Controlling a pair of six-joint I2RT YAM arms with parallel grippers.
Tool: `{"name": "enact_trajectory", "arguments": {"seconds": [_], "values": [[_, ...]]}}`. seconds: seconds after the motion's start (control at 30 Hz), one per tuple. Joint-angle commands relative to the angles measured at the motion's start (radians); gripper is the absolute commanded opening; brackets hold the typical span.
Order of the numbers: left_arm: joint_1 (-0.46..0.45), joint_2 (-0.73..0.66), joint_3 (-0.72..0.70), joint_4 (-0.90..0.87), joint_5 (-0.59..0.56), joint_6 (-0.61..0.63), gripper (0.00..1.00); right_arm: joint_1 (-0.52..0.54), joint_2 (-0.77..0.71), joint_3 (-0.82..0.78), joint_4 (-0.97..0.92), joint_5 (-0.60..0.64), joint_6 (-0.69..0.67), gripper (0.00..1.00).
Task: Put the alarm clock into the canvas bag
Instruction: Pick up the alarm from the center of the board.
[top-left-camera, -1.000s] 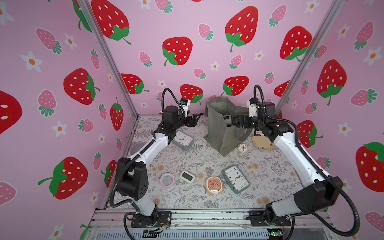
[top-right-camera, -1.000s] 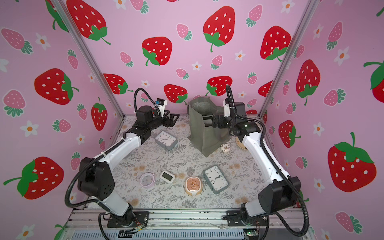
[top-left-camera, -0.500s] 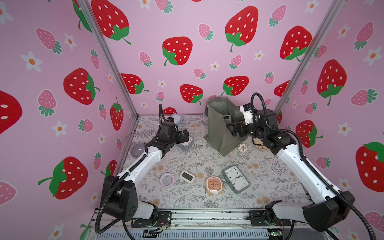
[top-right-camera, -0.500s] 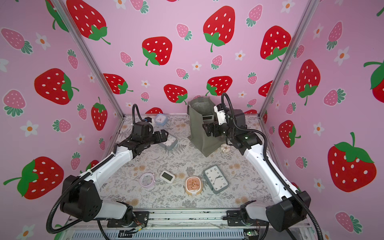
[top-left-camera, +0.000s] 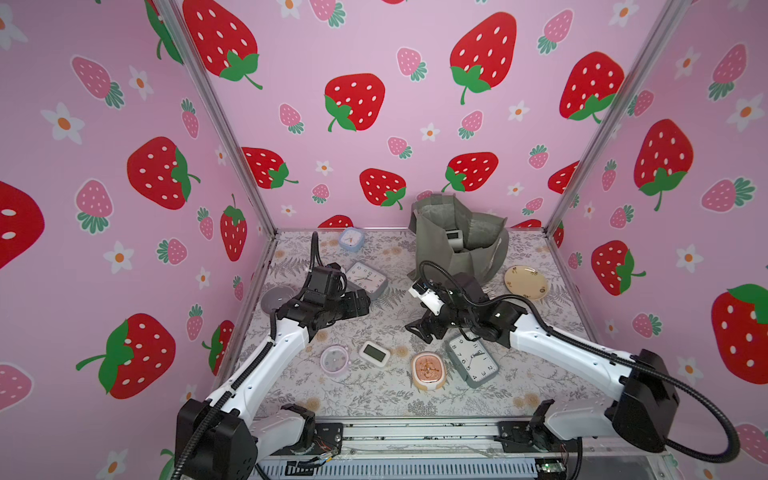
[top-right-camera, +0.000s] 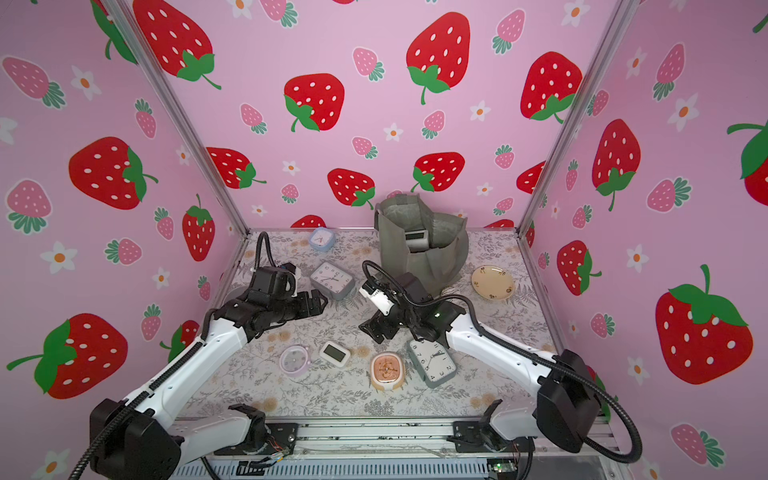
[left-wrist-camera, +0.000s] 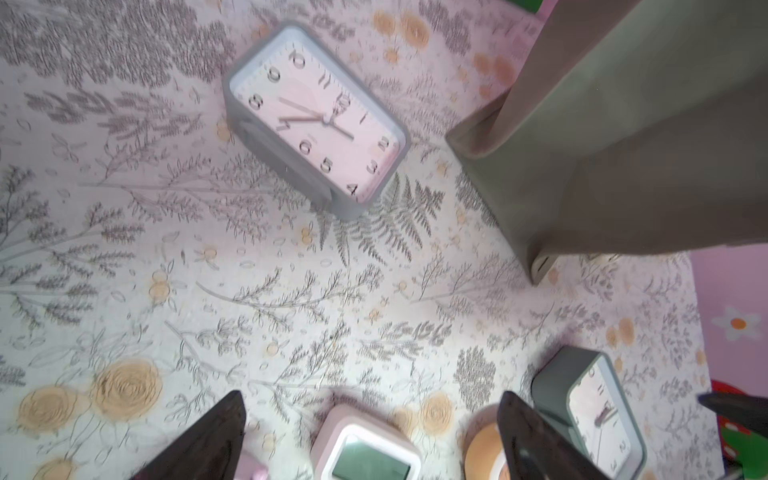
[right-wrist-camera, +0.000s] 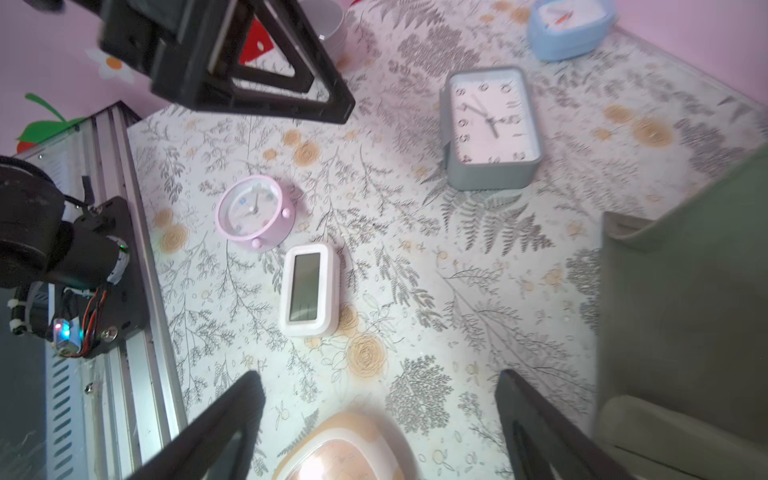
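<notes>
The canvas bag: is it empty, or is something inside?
Not empty. The canvas bag stands open, and a small white digital clock shows inside it in both top views.

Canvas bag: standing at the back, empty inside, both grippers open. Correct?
Not empty: both top views show a digital clock inside the canvas bag. The rest holds: it stands at the back, and the left gripper and right gripper are open.
</notes>
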Motion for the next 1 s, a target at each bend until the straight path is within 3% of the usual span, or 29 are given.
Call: {"name": "enact_trajectory", "arguments": {"seconds": [0.0, 0.13, 0.33, 0.5, 0.77, 0.97], "values": [[0.012, -0.018, 0.067, -0.190, 0.005, 0.041, 0.95, 0.060, 0.072, -0.011, 0.072, 0.025, 0.022, 0.96], [0.079, -0.077, 0.058, -0.225, 0.005, 0.048, 0.96, 0.159, 0.187, -0.017, 0.137, 0.085, 0.055, 1.00], [0.223, -0.058, 0.059, -0.277, 0.121, 0.126, 0.96, 0.256, 0.320, 0.040, 0.136, 0.219, 0.096, 1.00], [0.231, -0.056, 0.028, -0.268, 0.139, 0.145, 0.95, 0.278, 0.378, 0.072, 0.140, 0.243, 0.112, 0.99], [0.235, -0.095, -0.018, -0.239, 0.137, 0.146, 0.95, 0.283, 0.438, 0.100, 0.174, 0.210, 0.115, 0.81], [0.241, -0.106, -0.043, -0.240, 0.138, 0.145, 0.94, 0.287, 0.471, 0.101, 0.188, 0.214, 0.115, 0.80]]}}
